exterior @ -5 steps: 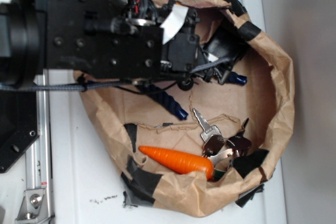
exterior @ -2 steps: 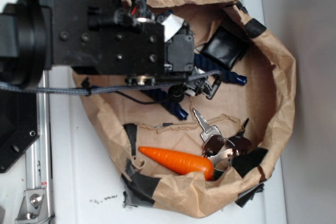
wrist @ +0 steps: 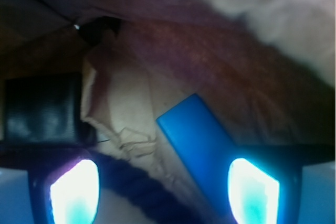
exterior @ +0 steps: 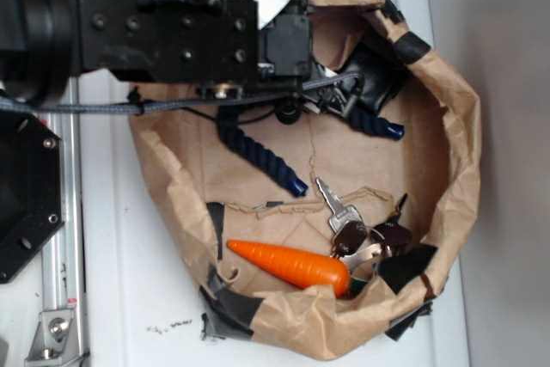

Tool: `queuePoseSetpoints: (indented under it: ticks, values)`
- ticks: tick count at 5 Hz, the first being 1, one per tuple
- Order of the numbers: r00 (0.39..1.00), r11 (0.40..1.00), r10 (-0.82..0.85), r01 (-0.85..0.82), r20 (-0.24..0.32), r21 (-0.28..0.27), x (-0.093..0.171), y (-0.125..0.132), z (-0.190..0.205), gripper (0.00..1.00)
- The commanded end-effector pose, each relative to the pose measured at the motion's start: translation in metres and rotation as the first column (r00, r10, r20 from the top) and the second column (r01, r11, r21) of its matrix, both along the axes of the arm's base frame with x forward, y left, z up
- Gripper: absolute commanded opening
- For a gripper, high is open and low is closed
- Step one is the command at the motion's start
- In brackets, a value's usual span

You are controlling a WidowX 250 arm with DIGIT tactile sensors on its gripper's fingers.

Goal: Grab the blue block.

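In the wrist view the blue block (wrist: 198, 139) lies tilted on crumpled brown paper, its lower end running down beside my right fingertip (wrist: 253, 192). My gripper (wrist: 164, 195) is open, the block just inside the right jaw and the dark navy rope (wrist: 137, 186) crossing between the jaws. Seen from the exterior view, the gripper (exterior: 333, 99) hangs low inside the paper bag (exterior: 455, 152) at its upper part. The black arm hides the block there.
A black wallet (exterior: 375, 70) (wrist: 42, 106) lies against the bag's far wall. The navy rope (exterior: 258, 154) crosses the bag floor. Keys (exterior: 357, 225) and an orange carrot (exterior: 288, 264) rest in the near half. The bag walls stand close around the gripper.
The arm has shifted toward the top of the exterior view, deeper toward the bag's far wall. More of the rope's left strand now shows below it.
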State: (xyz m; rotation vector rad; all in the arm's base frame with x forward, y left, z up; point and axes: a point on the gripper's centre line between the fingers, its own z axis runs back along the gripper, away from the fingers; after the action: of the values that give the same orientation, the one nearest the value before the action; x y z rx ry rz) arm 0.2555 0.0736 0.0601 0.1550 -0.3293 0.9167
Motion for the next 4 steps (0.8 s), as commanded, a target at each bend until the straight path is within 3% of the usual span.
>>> queuePoseSetpoints:
  ticks: [1,2,4]
  values:
    - [0.995,0.994,0.105,-0.105,0.001,0.005,-0.010,0.037,0.001,1.00]
    - [0.991,0.992,0.122,-0.121,-0.053,0.017,-0.022,0.044,-0.010,1.00]
    - [0.990,0.993,0.118,-0.116,-0.076,0.035,-0.028,0.043,-0.015,1.00]
